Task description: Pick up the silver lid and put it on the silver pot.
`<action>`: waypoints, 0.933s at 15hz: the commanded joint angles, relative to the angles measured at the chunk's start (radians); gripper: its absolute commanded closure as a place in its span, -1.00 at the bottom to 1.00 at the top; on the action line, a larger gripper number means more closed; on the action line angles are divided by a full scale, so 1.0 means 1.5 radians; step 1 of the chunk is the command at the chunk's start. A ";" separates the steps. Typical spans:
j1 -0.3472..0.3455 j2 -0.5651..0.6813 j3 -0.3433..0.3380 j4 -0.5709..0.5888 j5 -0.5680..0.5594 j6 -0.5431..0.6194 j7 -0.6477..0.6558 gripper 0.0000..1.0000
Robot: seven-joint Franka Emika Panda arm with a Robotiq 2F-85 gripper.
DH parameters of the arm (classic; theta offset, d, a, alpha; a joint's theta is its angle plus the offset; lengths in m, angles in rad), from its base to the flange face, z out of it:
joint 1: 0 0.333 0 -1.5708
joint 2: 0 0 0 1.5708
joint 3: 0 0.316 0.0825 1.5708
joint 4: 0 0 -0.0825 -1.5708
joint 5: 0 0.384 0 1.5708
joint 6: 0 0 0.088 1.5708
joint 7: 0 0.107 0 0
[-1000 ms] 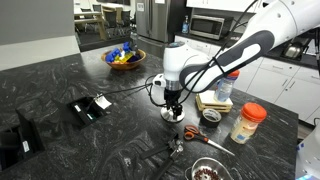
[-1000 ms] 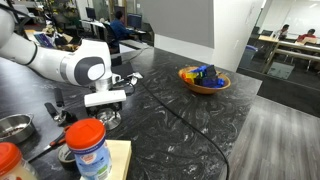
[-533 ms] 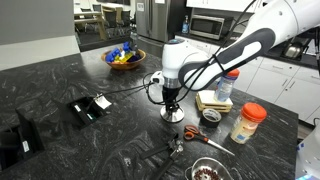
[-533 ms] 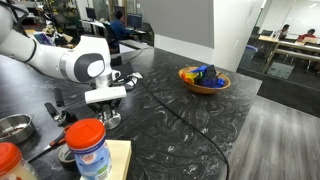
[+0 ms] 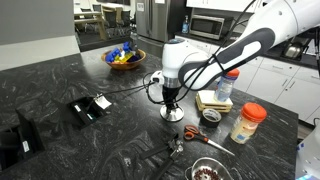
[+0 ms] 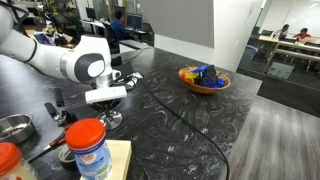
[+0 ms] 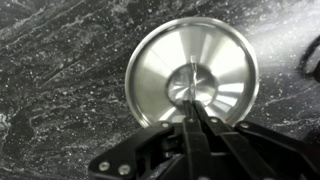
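The silver lid (image 7: pixel 225 60) lies flat on the dark stone counter, a shiny disc with a small knob at its centre. It also shows under the arm in both exterior views, silver lid (image 5: pixel 173 116) and silver lid (image 6: pixel 109 121). My gripper (image 7: pixel 192 100) points straight down over it, and its two dark fingers are closed together on the knob. The gripper (image 5: pixel 172 107) stands low over the counter. The silver pot (image 5: pixel 207 170), with its dark inside, sits apart at the near counter edge, and appears as the silver pot (image 6: pixel 12 127) at the left edge.
A wooden bowl (image 5: pixel 126 58) of colourful things stands far back. Near the lid are a small dark tin (image 5: pixel 210 116), scissors (image 5: pixel 194 134), an orange-lidded jar (image 5: pixel 248 121) and a black device (image 5: pixel 90 107). A cable (image 6: pixel 170 100) runs over the counter.
The jaws have closed from wide open onto the lid's knob. The arm has sunk only slightly; the lid has not moved.
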 commanded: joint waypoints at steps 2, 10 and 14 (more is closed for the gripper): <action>-0.011 -0.012 0.006 -0.007 0.002 0.001 0.018 0.98; -0.002 -0.092 0.005 -0.035 -0.008 -0.013 0.100 0.98; 0.013 -0.140 0.011 -0.065 -0.024 -0.038 0.132 0.98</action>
